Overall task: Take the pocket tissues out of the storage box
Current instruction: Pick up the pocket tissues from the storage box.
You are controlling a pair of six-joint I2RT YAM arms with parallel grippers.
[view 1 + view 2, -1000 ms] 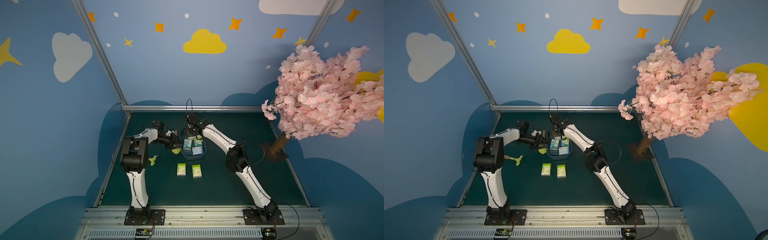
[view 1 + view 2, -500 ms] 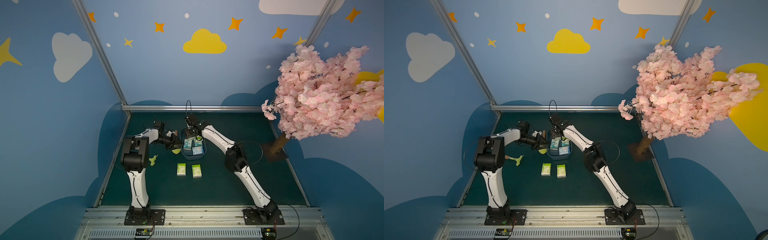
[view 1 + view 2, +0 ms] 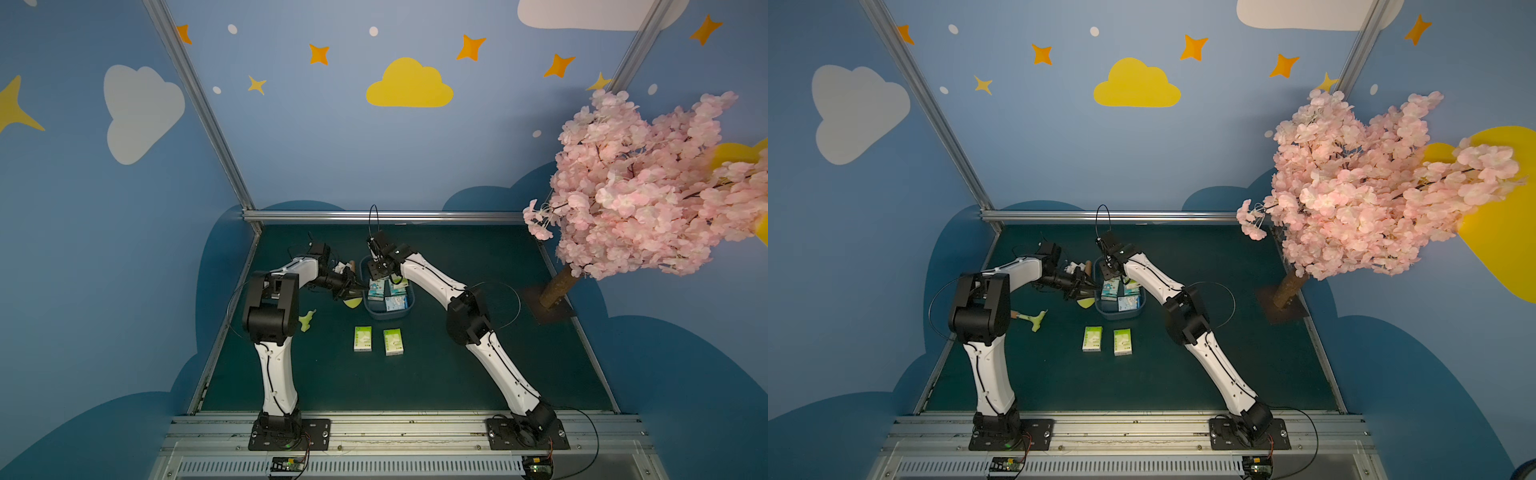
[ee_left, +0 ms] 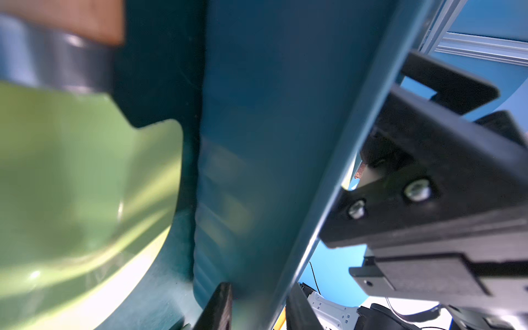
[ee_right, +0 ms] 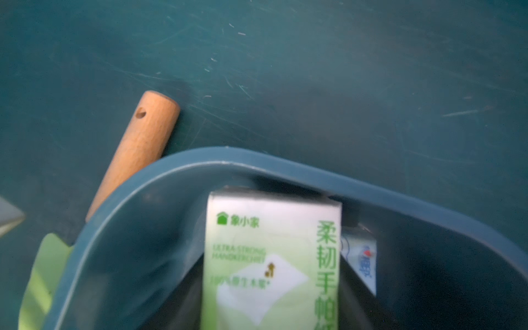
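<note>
Mid-pick: left gripper (image 3: 358,287) clamps the blue-grey plastic tub (image 3: 390,316); right gripper (image 3: 376,277) meets a lime-green tissue pack (image 5: 268,257) (clenched or not, I cannot tell); next, lift clear.

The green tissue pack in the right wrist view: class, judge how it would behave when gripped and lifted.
The green tissue pack inside the storage box is flat and box-shaped, so it should not roll. Its smooth printed wrapper may slip and probably dents when squeezed.

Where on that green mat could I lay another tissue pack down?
Free: the mat between the two green packs and the front rail, and the stretch between the right arm and the tree trunk. Crowded: left of the storage box, where the trowel and left tool sit.
</note>
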